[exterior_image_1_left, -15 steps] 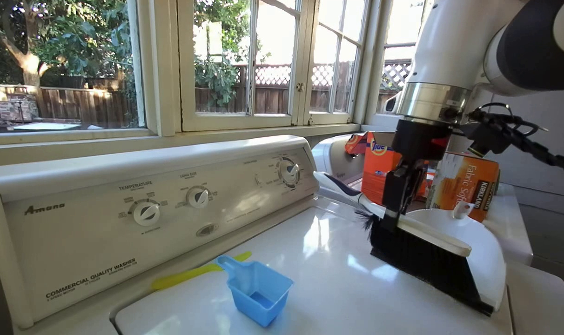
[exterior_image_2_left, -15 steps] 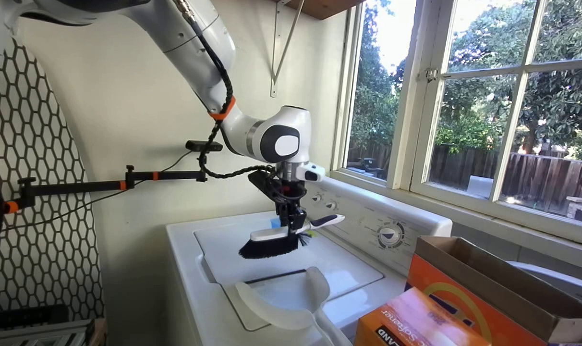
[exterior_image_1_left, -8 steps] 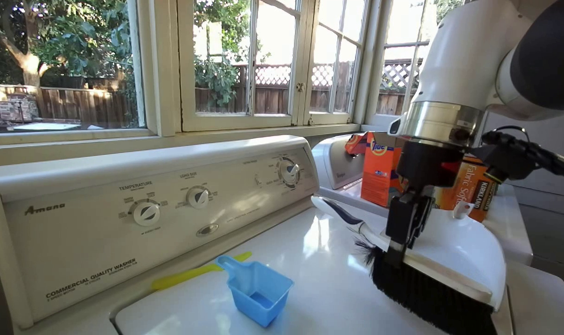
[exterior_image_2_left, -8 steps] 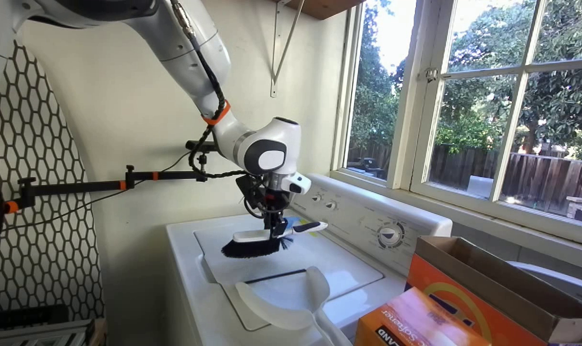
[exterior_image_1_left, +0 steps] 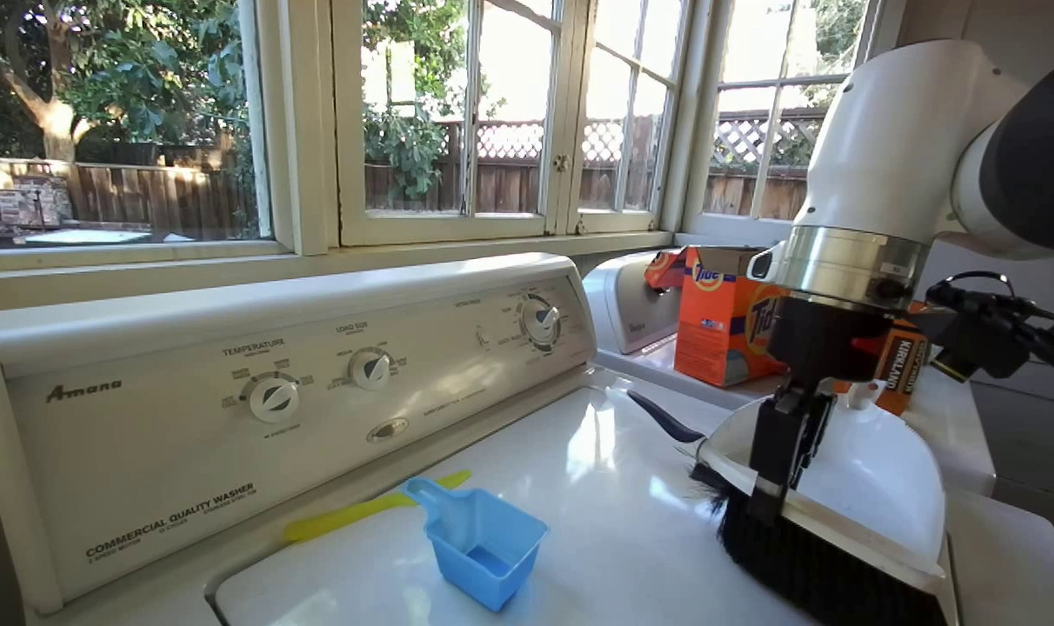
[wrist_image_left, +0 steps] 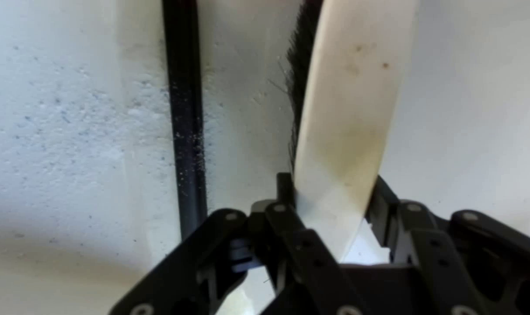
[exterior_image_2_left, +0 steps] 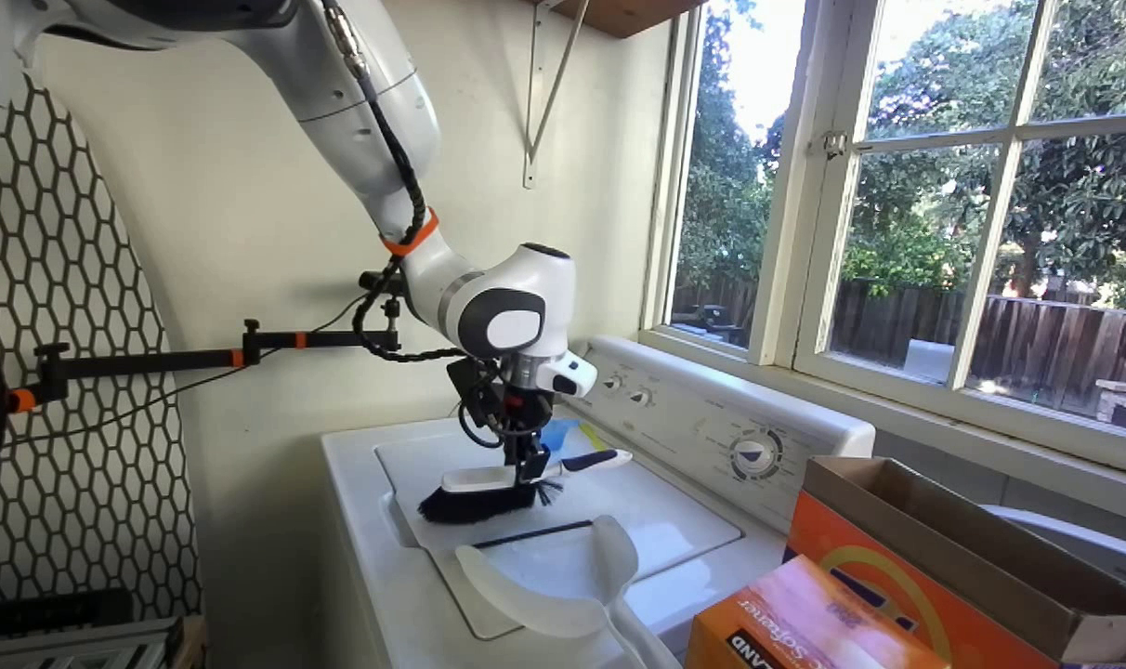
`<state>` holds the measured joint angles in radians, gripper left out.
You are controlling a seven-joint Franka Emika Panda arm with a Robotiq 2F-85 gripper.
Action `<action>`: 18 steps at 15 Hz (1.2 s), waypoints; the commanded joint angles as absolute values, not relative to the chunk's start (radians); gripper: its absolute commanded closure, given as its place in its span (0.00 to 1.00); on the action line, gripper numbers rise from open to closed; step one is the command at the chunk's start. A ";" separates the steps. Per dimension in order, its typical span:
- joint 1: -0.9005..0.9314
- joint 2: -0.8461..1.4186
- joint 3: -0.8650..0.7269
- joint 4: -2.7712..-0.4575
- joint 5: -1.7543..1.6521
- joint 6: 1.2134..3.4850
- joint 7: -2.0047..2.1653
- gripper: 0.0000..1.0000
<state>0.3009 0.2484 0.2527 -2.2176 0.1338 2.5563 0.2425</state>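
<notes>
My gripper (exterior_image_1_left: 766, 504) is shut on a hand brush (exterior_image_1_left: 866, 535), its fingers either side of the white back near the handle. The brush has black bristles pointing down and a white and dark handle pointing toward the control panel. In an exterior view the gripper (exterior_image_2_left: 529, 467) and brush (exterior_image_2_left: 477, 502) are low over the washer lid; I cannot tell whether the bristles touch it. The wrist view shows the brush back (wrist_image_left: 352, 96) between the fingers (wrist_image_left: 330, 192). A white dustpan (exterior_image_2_left: 526, 599) lies beside the brush, its black lip (wrist_image_left: 187, 131) facing it, with specks of dirt on it.
A blue scoop (exterior_image_1_left: 488, 543) and a yellow utensil (exterior_image_1_left: 353, 519) lie on the washer lid (exterior_image_1_left: 597, 496) near the control panel (exterior_image_1_left: 440, 365). An orange Tide box (exterior_image_1_left: 718, 330) and a fabric softener box (exterior_image_2_left: 795, 613) stand beyond the dustpan. Windows line the wall behind.
My gripper has carried the brush lower toward the lid and away from the control panel. The dustpan, scoop and boxes have not moved.
</notes>
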 commanded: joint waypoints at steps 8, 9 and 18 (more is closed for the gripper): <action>0.278 0.176 0.174 -2.296 0.017 2.615 0.273 0.82; 0.277 0.170 0.168 -2.295 -0.002 2.614 0.280 0.82; 0.267 0.069 0.180 -2.308 -0.018 2.607 0.294 0.82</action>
<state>0.2743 0.1296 0.1540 -2.2706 -0.0574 2.5921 0.2907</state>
